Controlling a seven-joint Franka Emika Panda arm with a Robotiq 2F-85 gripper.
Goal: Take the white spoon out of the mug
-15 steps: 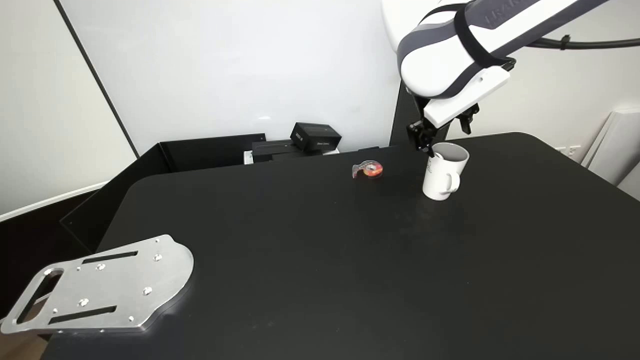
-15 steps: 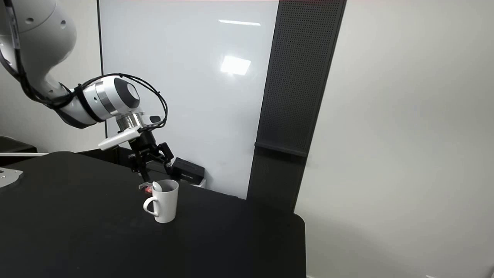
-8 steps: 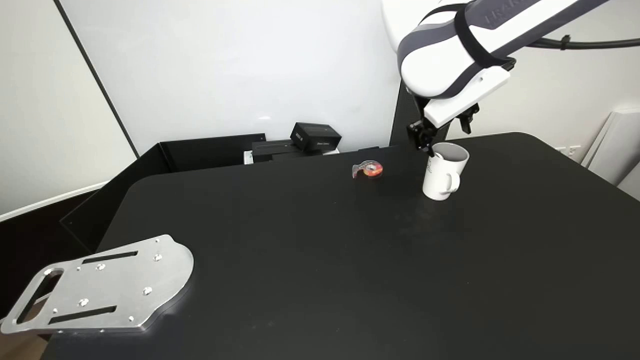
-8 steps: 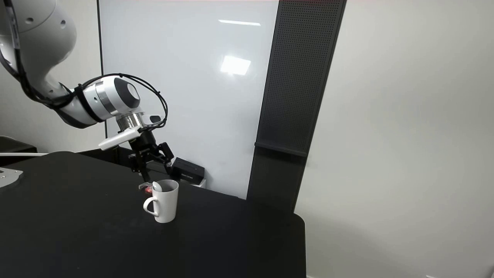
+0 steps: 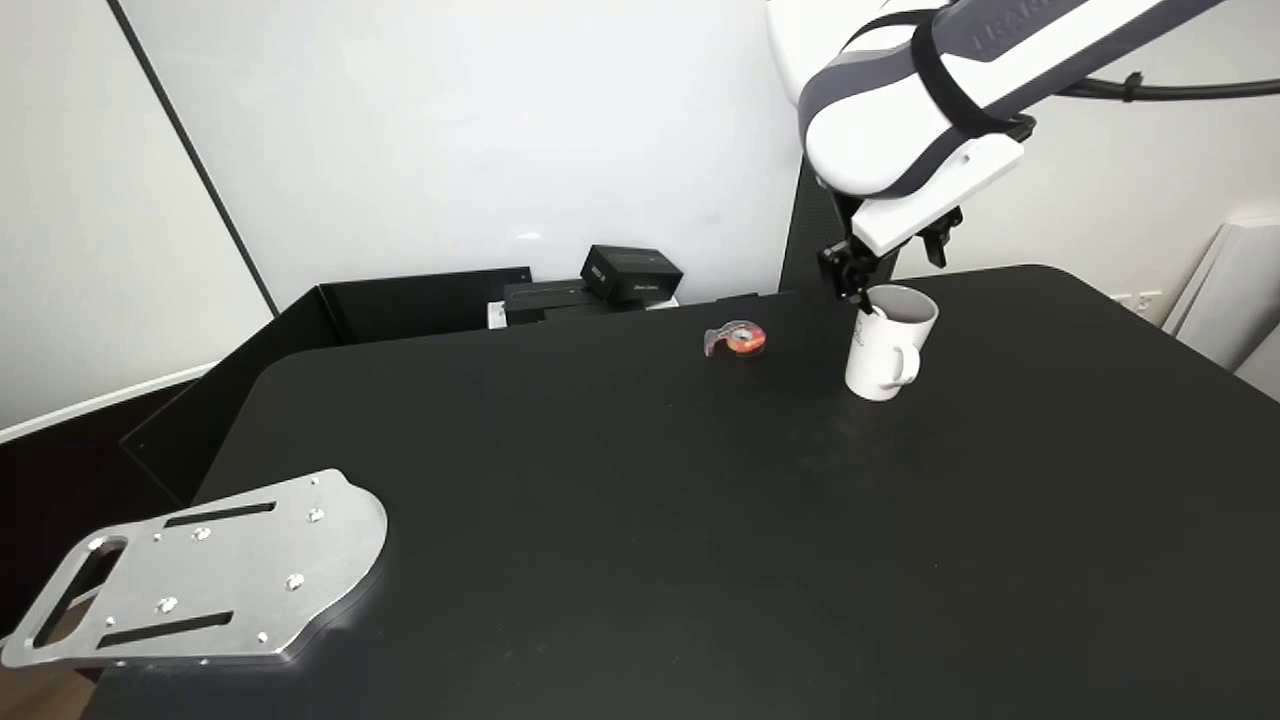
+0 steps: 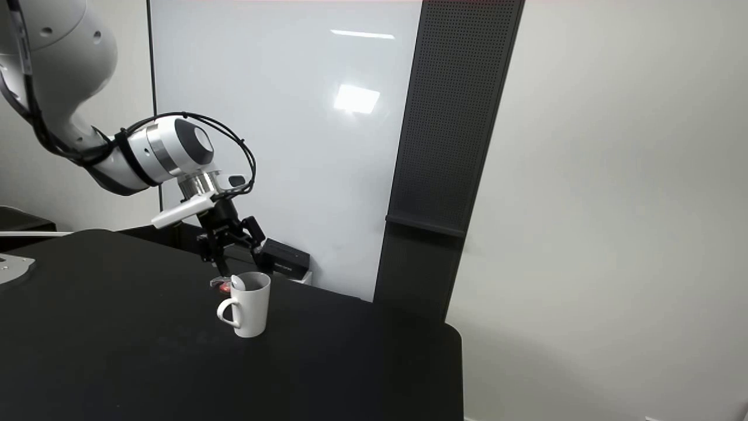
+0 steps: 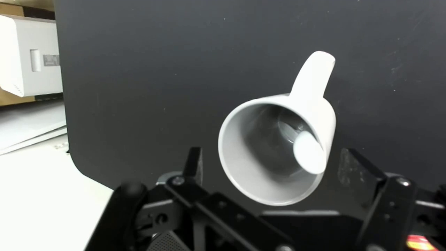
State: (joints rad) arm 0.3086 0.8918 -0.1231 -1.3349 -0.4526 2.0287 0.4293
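The white mug [image 5: 870,365] stands upright on the black table and also shows in an exterior view [image 6: 252,316]. In the wrist view, I look into the mug [image 7: 240,153], its handle pointing up the picture. The white spoon [image 7: 309,153] leans inside against the rim, oval bowl up; its lower part is partly hidden by the bowl. Its bowl shows at the rim in an exterior view [image 6: 238,283]. My gripper [image 7: 271,164] is open and empty, its fingers apart on either side of the mug's mouth in the picture. In both exterior views, the gripper [image 5: 900,282] [image 6: 241,267] is above the mug, tilted.
A red-orange tape dispenser [image 5: 745,340] lies near the mug, close to the table's back edge. Black boxes [image 5: 630,272] stand behind that edge. A silver metal plate [image 5: 240,560] lies at the near table corner. A white box [image 7: 40,55] is beyond the table edge.
The arm and gripper have shifted very slightly to the right in both exterior views. The mug and the spoon have not moved.
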